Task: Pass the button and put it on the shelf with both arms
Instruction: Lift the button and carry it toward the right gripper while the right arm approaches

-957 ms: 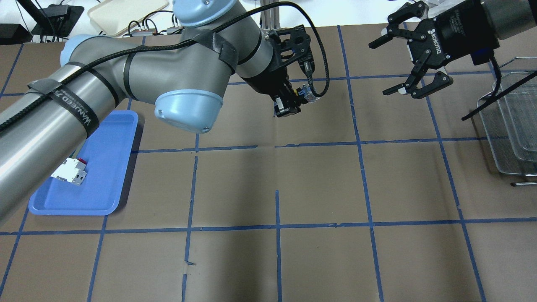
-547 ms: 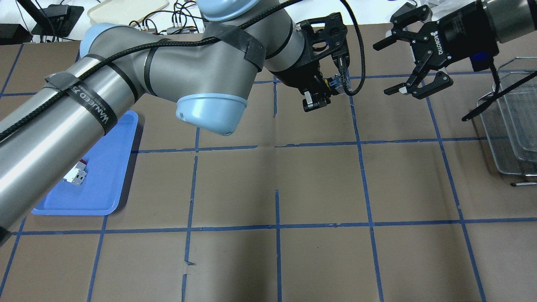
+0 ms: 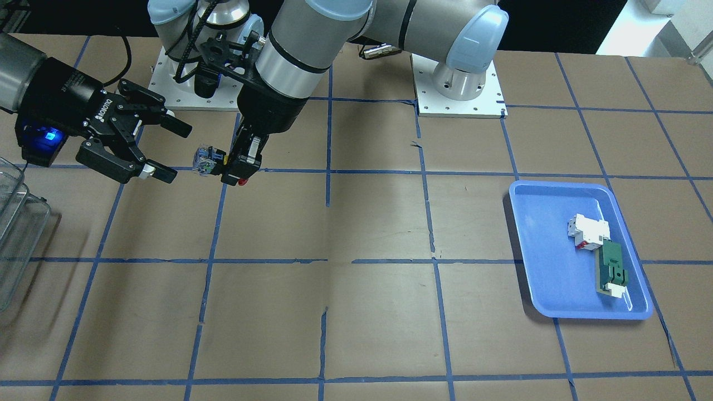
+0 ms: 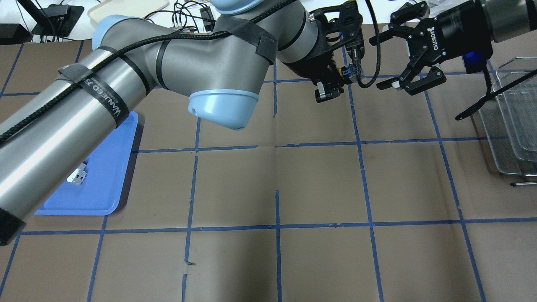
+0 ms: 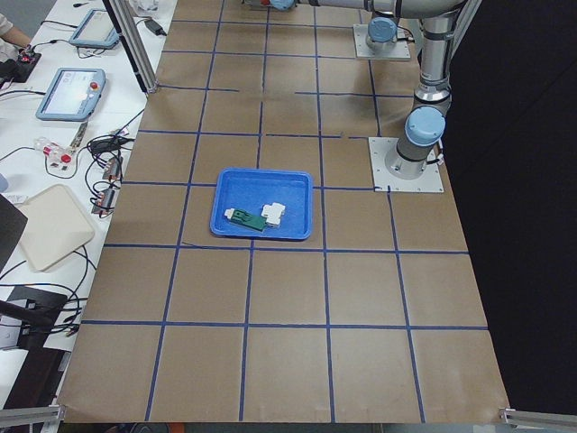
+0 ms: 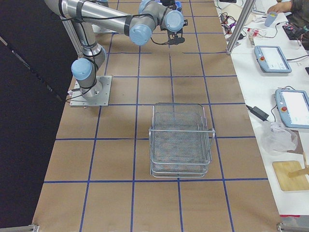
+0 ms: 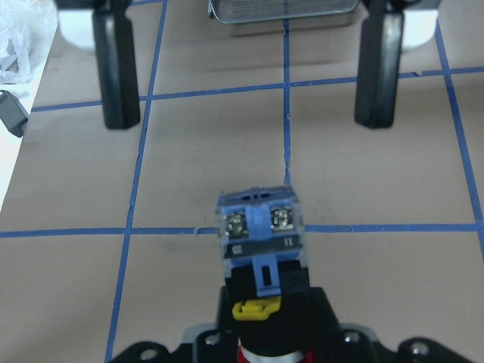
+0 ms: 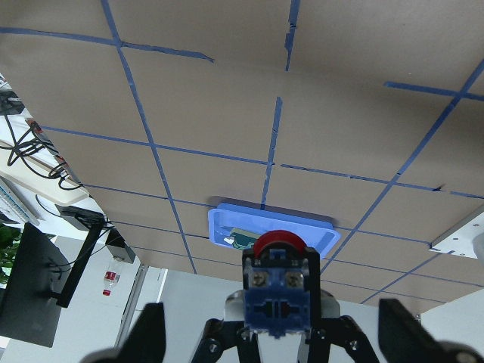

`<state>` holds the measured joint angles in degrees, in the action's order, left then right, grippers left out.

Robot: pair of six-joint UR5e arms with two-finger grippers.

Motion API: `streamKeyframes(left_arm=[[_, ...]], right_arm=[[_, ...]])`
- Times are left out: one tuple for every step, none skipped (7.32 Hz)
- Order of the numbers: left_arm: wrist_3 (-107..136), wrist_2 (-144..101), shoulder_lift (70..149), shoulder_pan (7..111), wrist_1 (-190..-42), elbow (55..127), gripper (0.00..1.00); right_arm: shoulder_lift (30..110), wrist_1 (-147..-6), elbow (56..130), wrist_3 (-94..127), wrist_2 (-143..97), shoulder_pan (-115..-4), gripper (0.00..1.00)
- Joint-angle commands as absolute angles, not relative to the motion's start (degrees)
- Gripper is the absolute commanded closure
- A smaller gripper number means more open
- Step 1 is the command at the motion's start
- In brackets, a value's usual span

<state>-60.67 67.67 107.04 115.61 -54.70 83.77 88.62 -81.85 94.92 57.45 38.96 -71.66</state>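
My left gripper is shut on the button and holds it above the table, with the clear-bluish contact block pointing at my right gripper. The red cap shows at the fingers' lower side. My right gripper is open, with its fingers spread on either side of the button's line and a small gap left between them and the button. From overhead, the button sits between the left gripper and the right gripper. The left wrist view shows the button facing two black fingers. The wire shelf stands at the table's right.
A blue tray on my left side holds a white breaker block and a green flat part. The shelf has stacked mesh tiers. Brown paper with blue tape lines covers the table.
My left arm has carried the button to the right and farther back, close up to the right gripper. The right gripper has stayed open and shifted slightly toward it.
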Motion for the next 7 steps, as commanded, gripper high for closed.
streamKeyframes(left_arm=[[-60.64,66.8,107.32,115.93,-54.4,83.5,1.0],[-60.64,66.8,107.31,116.01,-54.32,83.5,1.0],[-60.56,66.71,107.23,116.28,-54.32,83.5,1.0],[-60.21,66.8,107.05,116.63,-54.32,83.5,1.0],[-59.86,66.8,106.88,116.72,-54.32,83.5,1.0],[-59.85,66.62,106.79,116.72,-54.06,83.5,1.0],[-59.85,66.62,106.87,116.72,-53.97,83.5,1.0]], right_arm=[[88.42,-84.96,94.83,57.48,37.72,-71.72,0.0],[87.9,-87.17,94.92,57.57,37.01,-71.72,0.0],[87.89,-87.19,95.01,57.31,37.0,-71.72,0.0],[87.89,-86.75,95.62,57.48,37.0,-71.72,0.0],[87.89,-86.57,96.93,57.65,36.91,-71.81,0.0],[87.98,-86.31,97.55,57.83,36.91,-71.81,0.0],[88.07,-86.22,97.56,58.44,37.0,-71.81,0.0]])
